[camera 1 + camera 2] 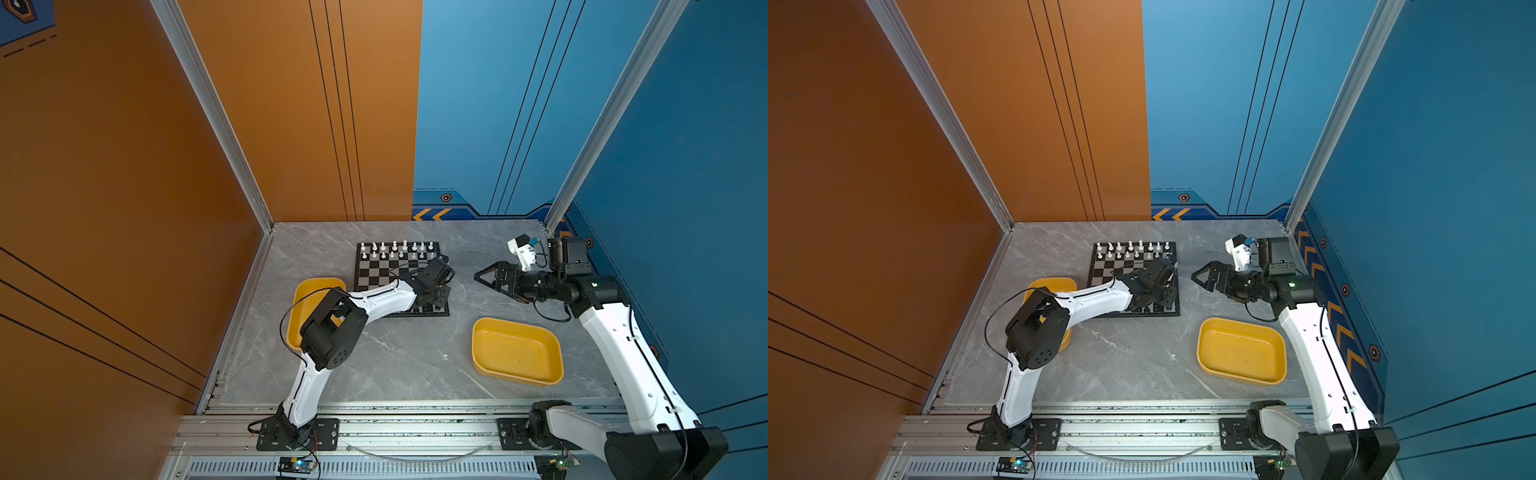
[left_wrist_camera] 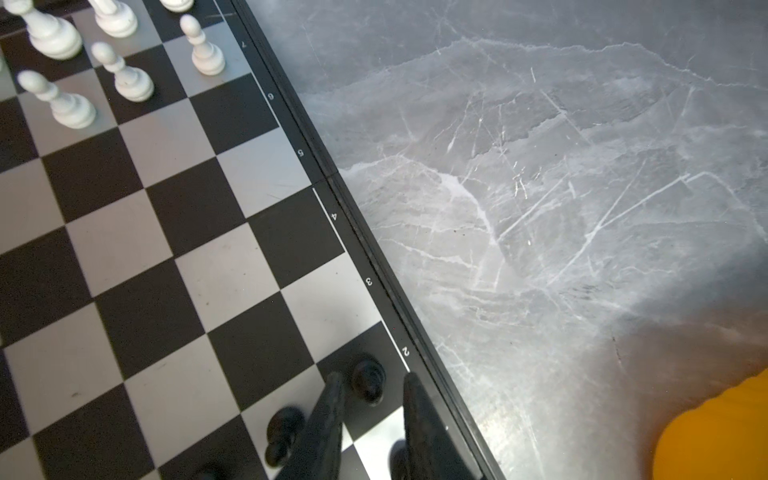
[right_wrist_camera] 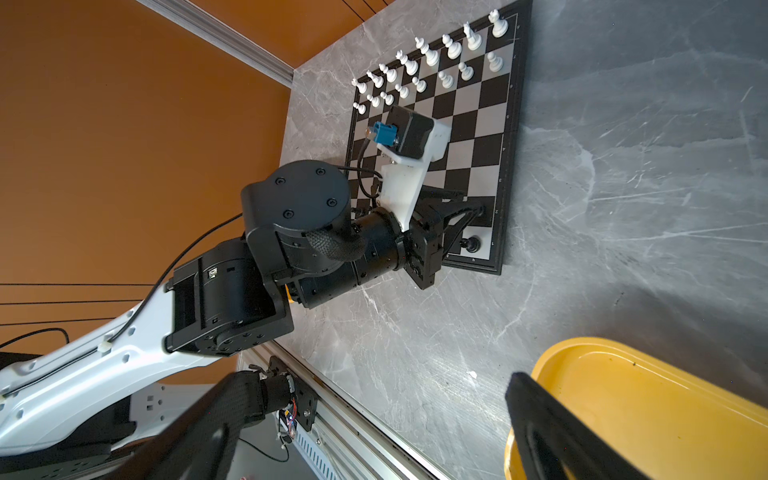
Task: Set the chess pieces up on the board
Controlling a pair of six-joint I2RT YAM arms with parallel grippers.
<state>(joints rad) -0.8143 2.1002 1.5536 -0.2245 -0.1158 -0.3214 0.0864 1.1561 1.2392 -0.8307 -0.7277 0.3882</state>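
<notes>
You had the left arm stretched low over the board, its left fingers slightly parted with a black pawn standing loose between them, the printed "2" just outside one finger, while your right fingers gaped wide, empty, above the bench.

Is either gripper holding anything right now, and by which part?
Nothing is held. The left gripper straddles a black pawn standing on the board, jaws clear of it; the right gripper is open, empty.
</notes>
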